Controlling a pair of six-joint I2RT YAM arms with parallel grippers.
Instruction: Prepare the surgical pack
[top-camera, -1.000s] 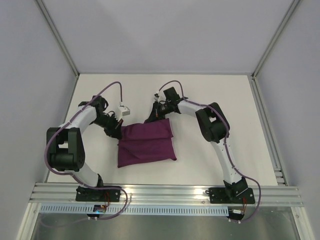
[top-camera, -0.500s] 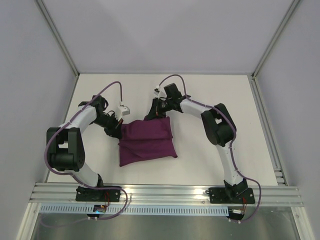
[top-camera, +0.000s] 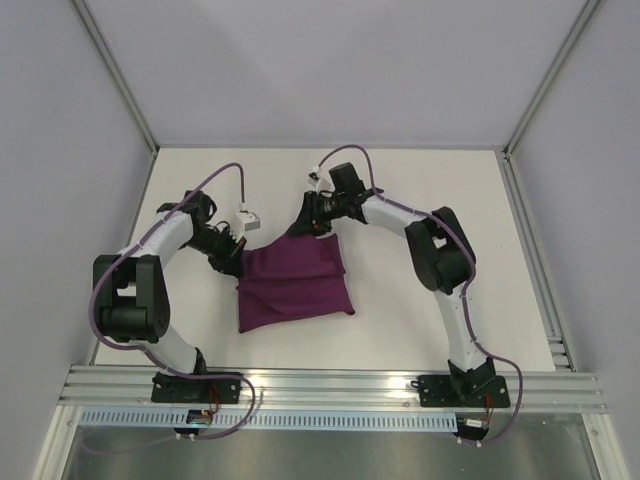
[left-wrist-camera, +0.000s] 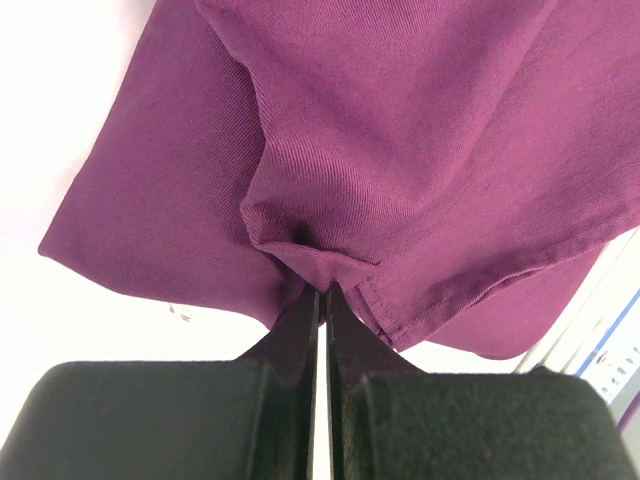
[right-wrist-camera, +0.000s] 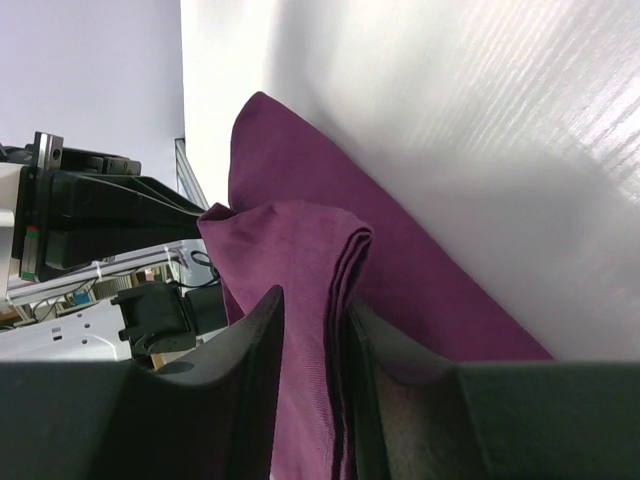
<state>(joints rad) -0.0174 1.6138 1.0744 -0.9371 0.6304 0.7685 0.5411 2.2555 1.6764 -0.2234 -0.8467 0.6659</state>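
Note:
The surgical pack is a deep-purple fabric sheet (top-camera: 293, 288) folded into a bundle in the middle of the white table. The steel tray, scissors, tweezers, gauze pads and clear packets are hidden. My left gripper (top-camera: 237, 266) is at the bundle's far left corner. In the left wrist view it (left-wrist-camera: 322, 288) is shut on a pinched fold of the fabric (left-wrist-camera: 400, 140). My right gripper (top-camera: 306, 226) is at the bundle's far edge. In the right wrist view it (right-wrist-camera: 314, 312) is slightly open and closing on a thick folded edge of the fabric (right-wrist-camera: 300, 260), lifted off the table.
The white table (top-camera: 430, 200) is enclosed by pale walls and grey corner posts (top-camera: 118, 70). An aluminium rail (top-camera: 330, 385) runs along the near edge, where both arm bases are bolted. The left arm shows behind the fabric in the right wrist view (right-wrist-camera: 110, 215).
My right gripper has moved slightly toward the far side and drawn the bundle's far edge up with it. The left gripper has stayed in place on its corner.

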